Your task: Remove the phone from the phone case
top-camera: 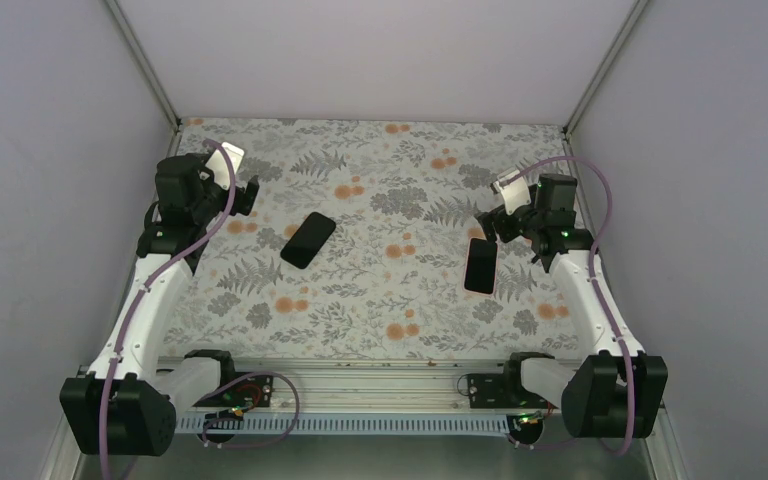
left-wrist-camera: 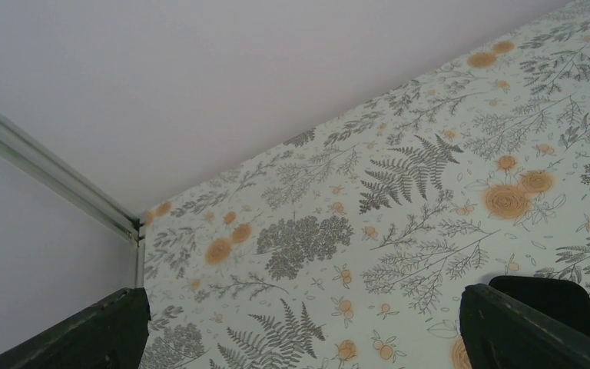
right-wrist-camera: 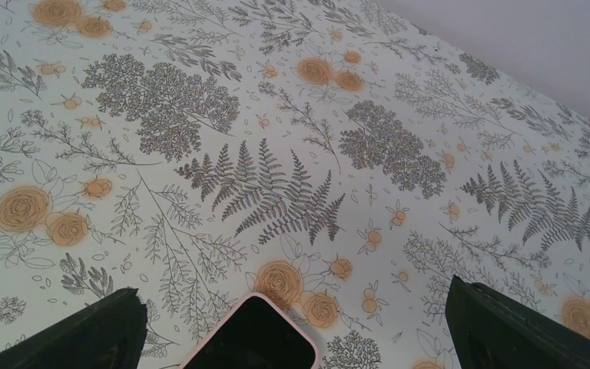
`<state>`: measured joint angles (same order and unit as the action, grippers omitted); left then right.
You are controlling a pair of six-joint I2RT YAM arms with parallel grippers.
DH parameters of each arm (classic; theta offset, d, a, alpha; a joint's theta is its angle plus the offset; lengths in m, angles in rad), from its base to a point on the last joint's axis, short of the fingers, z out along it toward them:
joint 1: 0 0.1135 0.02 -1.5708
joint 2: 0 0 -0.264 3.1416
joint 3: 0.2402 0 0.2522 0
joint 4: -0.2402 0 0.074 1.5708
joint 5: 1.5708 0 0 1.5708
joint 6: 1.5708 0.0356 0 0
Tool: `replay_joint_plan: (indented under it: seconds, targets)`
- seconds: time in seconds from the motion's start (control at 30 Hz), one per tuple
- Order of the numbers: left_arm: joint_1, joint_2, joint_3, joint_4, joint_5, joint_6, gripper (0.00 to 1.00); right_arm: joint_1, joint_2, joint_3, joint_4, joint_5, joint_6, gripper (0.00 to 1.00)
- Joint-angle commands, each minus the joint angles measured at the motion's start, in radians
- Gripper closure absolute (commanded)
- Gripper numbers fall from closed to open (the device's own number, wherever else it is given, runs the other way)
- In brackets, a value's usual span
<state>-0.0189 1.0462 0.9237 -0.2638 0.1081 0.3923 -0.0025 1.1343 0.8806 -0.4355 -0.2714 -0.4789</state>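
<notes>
I see two dark, flat things lying on the flowered tabletop (top-camera: 380, 300) in the overhead view. The phone (top-camera: 480, 265) is on the right side, lying lengthwise near to far. My right wrist camera catches one end of it (right-wrist-camera: 253, 338) at the bottom edge: a black face framed by the pink rim of its case (right-wrist-camera: 269, 295), so it sits inside the case.

The right arm (top-camera: 555, 215) reaches in from the right, and the right jaws stand wide apart with nothing in them, just beside the phone's far end.

The other dark slab (top-camera: 308, 240) lies at an angle left of centre. I cannot tell whether it is a phone or a case. One corner of it (left-wrist-camera: 541, 296) shows behind a finger in my left wrist view.

The left arm (top-camera: 185, 195) is near the far left corner. The left jaws are also spread wide and empty, off to the left of that slab and not touching it.
</notes>
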Motion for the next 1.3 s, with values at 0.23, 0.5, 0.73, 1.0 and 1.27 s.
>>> replay_joint_plan:
  seconds: [0.23, 0.5, 0.73, 1.0, 1.27]
  targets:
    - [0.005, 0.000, -0.003, 0.016, 0.007, 0.018, 0.00, -0.010, 0.015, 0.026, 0.005, 0.023, -0.002, 0.00]
    - [0.005, -0.006, 0.007, 0.000, 0.010, 0.039, 0.00, -0.010, 0.055, 0.043, -0.037, 0.127, -0.014, 0.00]
    - [0.005, -0.010, -0.014, 0.000, -0.020, 0.070, 0.00, -0.035, 0.158, 0.020, -0.218, 0.461, -0.108, 0.44]
    - [0.005, -0.002, -0.042, 0.004, 0.043, 0.080, 0.00, -0.036, 0.204, -0.102, -0.331, 0.425, -0.126, 0.97]
    - [0.005, 0.013, -0.030, -0.007, 0.056, 0.074, 0.00, -0.025, 0.381, -0.107, -0.252, 0.382, -0.088, 0.97]
